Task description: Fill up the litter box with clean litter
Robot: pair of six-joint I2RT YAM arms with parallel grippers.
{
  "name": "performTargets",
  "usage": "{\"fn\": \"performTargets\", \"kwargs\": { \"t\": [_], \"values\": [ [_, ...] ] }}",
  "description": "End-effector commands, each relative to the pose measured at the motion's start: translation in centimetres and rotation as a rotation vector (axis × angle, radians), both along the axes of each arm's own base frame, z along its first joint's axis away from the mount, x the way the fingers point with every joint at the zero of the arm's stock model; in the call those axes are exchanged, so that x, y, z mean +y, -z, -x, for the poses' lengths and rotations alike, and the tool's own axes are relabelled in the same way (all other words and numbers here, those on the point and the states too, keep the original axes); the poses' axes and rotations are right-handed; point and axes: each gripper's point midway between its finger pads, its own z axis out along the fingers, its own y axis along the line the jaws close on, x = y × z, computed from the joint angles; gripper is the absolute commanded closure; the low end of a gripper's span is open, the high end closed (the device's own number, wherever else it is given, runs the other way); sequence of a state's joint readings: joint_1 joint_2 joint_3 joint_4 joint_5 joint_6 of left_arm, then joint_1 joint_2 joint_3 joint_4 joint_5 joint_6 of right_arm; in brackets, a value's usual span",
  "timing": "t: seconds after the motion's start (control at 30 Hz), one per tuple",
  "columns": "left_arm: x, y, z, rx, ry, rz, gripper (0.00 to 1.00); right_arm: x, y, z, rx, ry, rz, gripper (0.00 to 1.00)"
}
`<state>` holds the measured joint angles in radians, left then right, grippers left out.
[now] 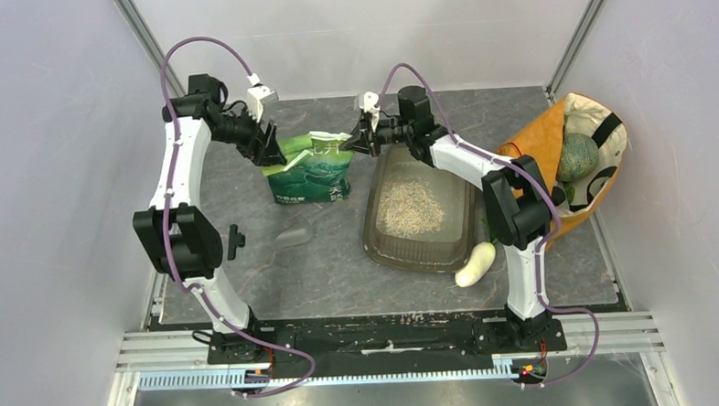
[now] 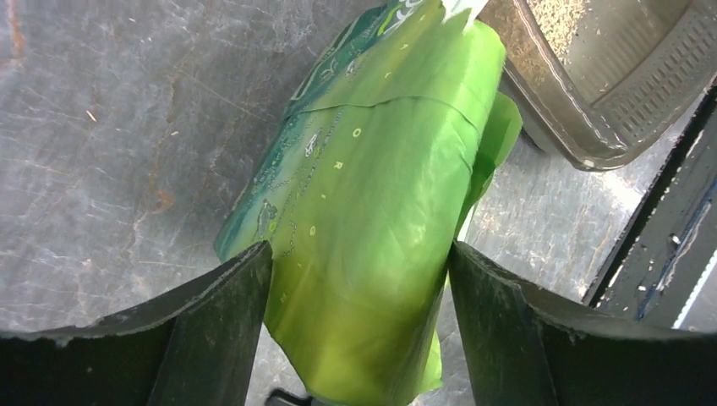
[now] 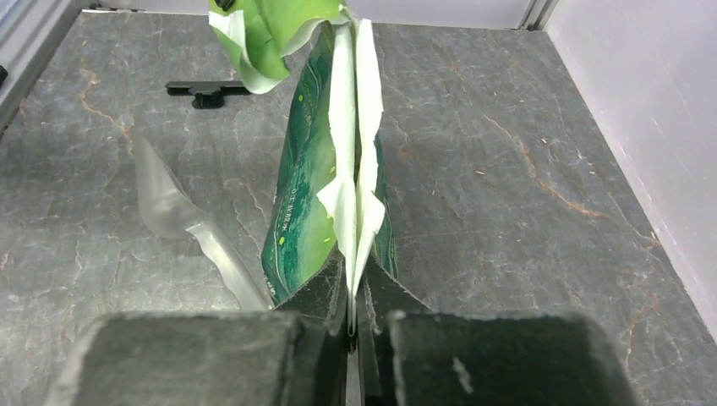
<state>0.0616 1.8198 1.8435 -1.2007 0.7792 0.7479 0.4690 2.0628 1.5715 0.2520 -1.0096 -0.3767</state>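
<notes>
On the grey stone-look table (image 1: 341,277), the right gripper (image 3: 353,279) pinches tight the open top edge of the upright green bag (image 1: 311,173), and the left gripper (image 1: 276,152) clasps its opposite upper side, both arms arched high and meeting at the back. Just right of the bag lies the litter box (image 1: 432,262), clean litter (image 1: 409,205) heaped inside; a white vegetable (image 1: 476,264) sits beside its near corner, a clear scoop (image 1: 293,233) before the bag.
</notes>
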Motion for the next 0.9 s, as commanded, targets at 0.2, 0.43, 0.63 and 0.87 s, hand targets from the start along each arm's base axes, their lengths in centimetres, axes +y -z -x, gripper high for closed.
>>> {"fn": "performTargets", "kwargs": {
  "t": [0.2,0.43,0.63,0.87],
  "values": [
    [8.3,-12.4,-3.9,-0.456,-0.316,0.370,0.11,0.0,-5.0,-0.4,0.218,-0.058,-0.110,1.00],
    [8.7,-7.3,0.1,-0.488,-0.144,0.189,0.11,0.1,-4.6,0.5,0.291,-0.106,-0.112,1.00],
    [4.7,-6.5,-1.4,-0.452,-0.079,0.295,0.11,0.1,-4.7,0.8,0.293,-0.133,-0.111,1.00],
    [0.6,-6.6,-4.4,-0.358,-0.163,0.404,0.10,0.0,-4.6,0.8,0.268,-0.140,-0.110,1.00]
  ]
}}
